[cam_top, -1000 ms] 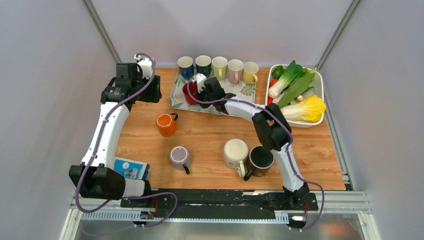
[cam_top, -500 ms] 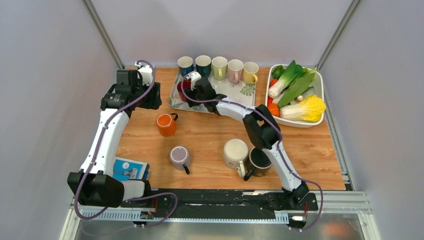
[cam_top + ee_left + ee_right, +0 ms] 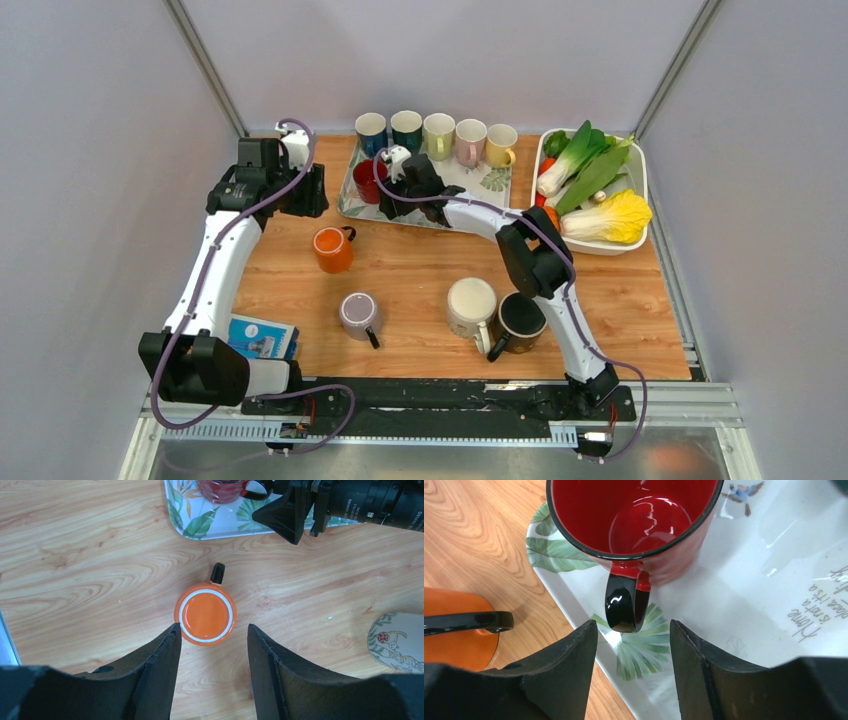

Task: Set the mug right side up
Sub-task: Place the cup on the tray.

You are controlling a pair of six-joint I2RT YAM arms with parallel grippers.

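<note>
A red mug (image 3: 634,515) with a black handle stands upright, mouth up, on the leaf-print tray (image 3: 749,580); it also shows in the top view (image 3: 366,181). My right gripper (image 3: 633,627) is open and empty, its fingertips just short of the handle on either side. An orange mug (image 3: 205,613) stands upside down on the wooden table (image 3: 420,265), base up, handle pointing toward the tray. My left gripper (image 3: 212,630) is open and empty, hovering above it with the mug just beyond the fingertips.
A row of several upright mugs (image 3: 437,135) lines the tray's far side. A purple mug (image 3: 358,312), a cream mug (image 3: 471,303) and a black mug (image 3: 522,318) stand nearer the front. A white bin of vegetables (image 3: 595,190) is at the right; a blue packet (image 3: 262,337) at the front left.
My right gripper swung left with the red mug, then drew back slightly to the right; the mug now stands free on the tray. The left arm has barely moved.
</note>
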